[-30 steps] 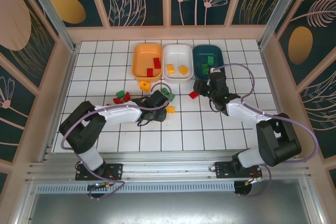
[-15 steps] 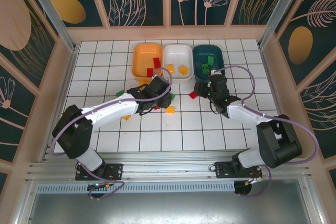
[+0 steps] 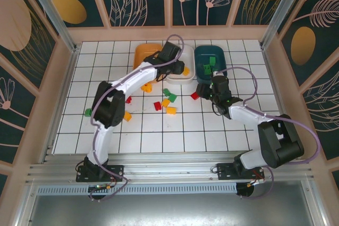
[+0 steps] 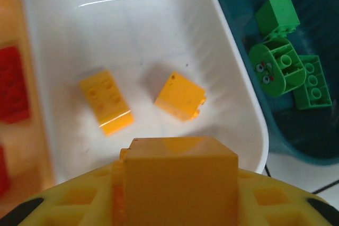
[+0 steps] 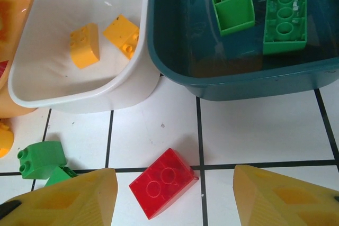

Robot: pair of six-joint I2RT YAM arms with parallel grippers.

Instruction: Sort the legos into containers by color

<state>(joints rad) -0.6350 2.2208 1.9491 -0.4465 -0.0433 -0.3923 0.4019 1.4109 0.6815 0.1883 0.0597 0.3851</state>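
My left gripper hangs over the white container, shut on a yellow-orange lego. Below it, two yellow legos lie in the white container. My right gripper is open well above the floor, its fingers not yet around a red lego that lies in front of the teal container. The teal container holds green legos. The orange container holds red legos.
Loose legos are scattered on the tiled floor left of the right gripper: green, yellow, red, orange and a green one far left. Two green legos lie close to my right gripper's left finger.
The left arm swung from the scattered legos at mid floor up and back to the white container, carrying the yellow-orange lego. The right gripper stayed over the red lego.
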